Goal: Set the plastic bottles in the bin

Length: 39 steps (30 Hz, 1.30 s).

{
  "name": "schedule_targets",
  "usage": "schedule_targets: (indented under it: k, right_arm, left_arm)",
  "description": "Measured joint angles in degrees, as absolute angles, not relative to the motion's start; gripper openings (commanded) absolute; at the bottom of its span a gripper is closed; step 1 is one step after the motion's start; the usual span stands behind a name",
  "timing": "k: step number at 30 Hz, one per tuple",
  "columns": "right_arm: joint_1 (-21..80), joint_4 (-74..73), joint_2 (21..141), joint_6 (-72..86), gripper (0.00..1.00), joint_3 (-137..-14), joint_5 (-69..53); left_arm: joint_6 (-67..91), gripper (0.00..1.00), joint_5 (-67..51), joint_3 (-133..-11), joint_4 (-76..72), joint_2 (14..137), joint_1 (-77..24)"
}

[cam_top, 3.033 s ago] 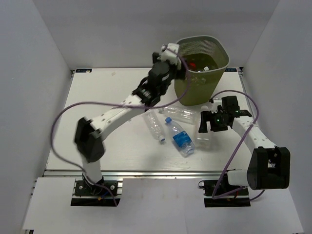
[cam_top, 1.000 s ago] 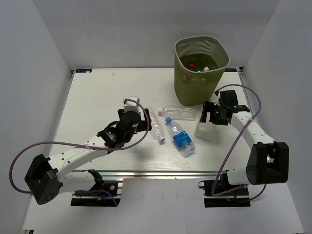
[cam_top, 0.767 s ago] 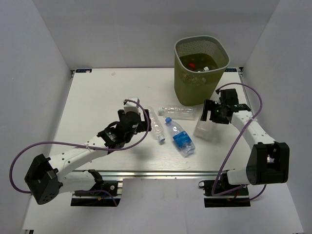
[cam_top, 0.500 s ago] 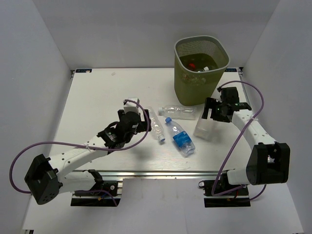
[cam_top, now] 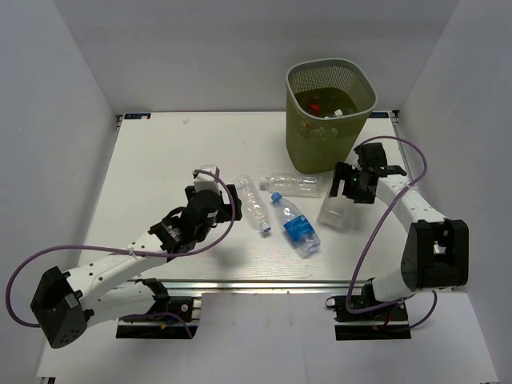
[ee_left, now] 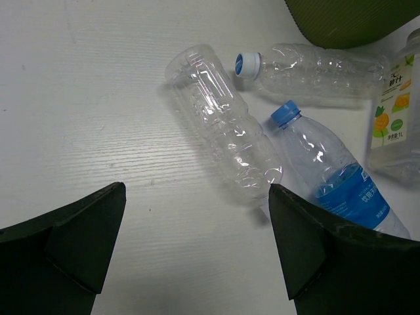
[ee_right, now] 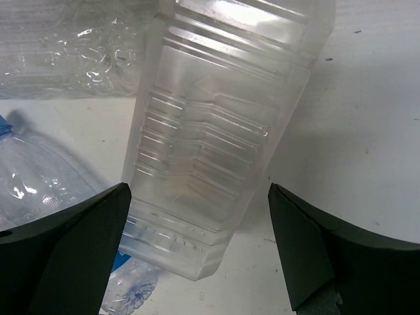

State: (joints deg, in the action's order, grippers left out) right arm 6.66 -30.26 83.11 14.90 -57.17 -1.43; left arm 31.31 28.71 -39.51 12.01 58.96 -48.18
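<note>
Four plastic bottles lie on the table: a plain ribbed one (cam_top: 254,204), a blue-capped, blue-labelled one (cam_top: 294,224), a clear one (cam_top: 292,185) by the bin's foot, and a square clear one (cam_top: 338,212). The olive-green mesh bin (cam_top: 330,112) stands at the back right with bottles inside, one red-capped (cam_top: 314,105). My left gripper (cam_top: 232,202) is open and empty, just left of the plain bottle (ee_left: 226,134). My right gripper (cam_top: 350,192) is open above the square bottle (ee_right: 216,151), its fingers on either side of the bottle's base with gaps.
The left wrist view also shows the blue-capped bottle (ee_left: 335,180), the clear bottle (ee_left: 315,65), the square bottle's orange label (ee_left: 390,125) and the bin's base (ee_left: 354,20). White walls enclose the table on three sides.
My left arm has come down from the bin to the table beside the plain bottle and edged a little left. My right gripper stays open over the square bottle, shifted slightly.
</note>
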Motion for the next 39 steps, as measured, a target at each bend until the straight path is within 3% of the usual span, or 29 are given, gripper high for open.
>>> schedule_targets:
  k: [39]
  right_arm:
    - [10.39,-21.82,85.10,18.48,0.90,-53.89,0.89]
  left_arm:
    - [32.45,0.99,29.19,-37.17,13.54,57.32,-48.18]
